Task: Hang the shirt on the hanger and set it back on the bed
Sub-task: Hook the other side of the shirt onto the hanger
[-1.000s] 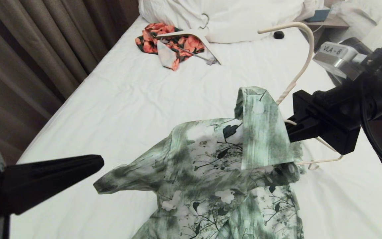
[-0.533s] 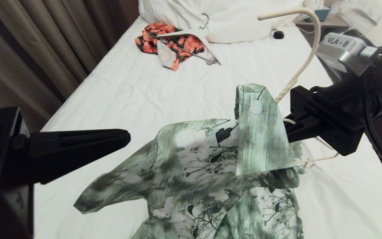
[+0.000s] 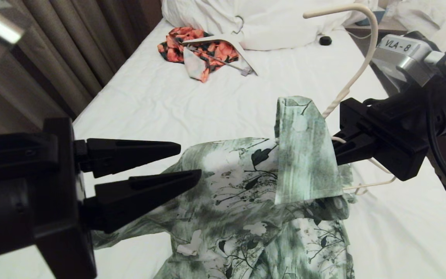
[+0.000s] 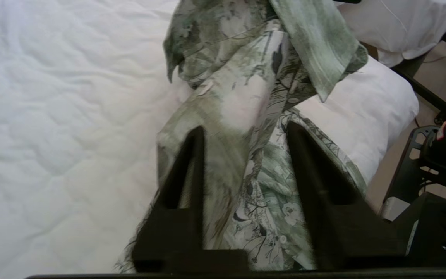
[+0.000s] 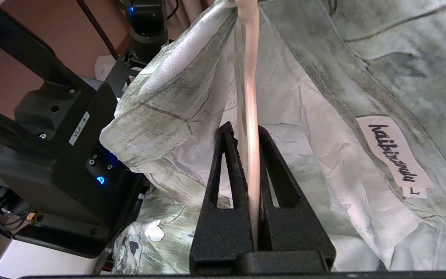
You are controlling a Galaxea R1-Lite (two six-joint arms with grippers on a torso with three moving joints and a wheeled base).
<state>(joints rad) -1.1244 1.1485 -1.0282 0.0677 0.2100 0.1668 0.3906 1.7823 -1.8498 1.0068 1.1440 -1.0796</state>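
Shirt half-hung, held above bed.
Head: green-white floral shirt [image 3: 254,193] draped on thin cream wire hanger [image 3: 356,58] over white-sheeted bed [image 3: 138,104]. L wrist: left gripper [image 4: 242,135] fingers apart, astride shirt sleeve. R wrist: right gripper [image 5: 246,133] clamped on hanger wire.

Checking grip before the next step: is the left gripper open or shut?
Open: the left gripper shows a clear gap between its fingers, nothing held.

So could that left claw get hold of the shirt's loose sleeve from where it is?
Probably yes. The left gripper is open just beside the shirt, with nothing between them. The right gripper keeps the hanger pinched, so the shirt is held up.
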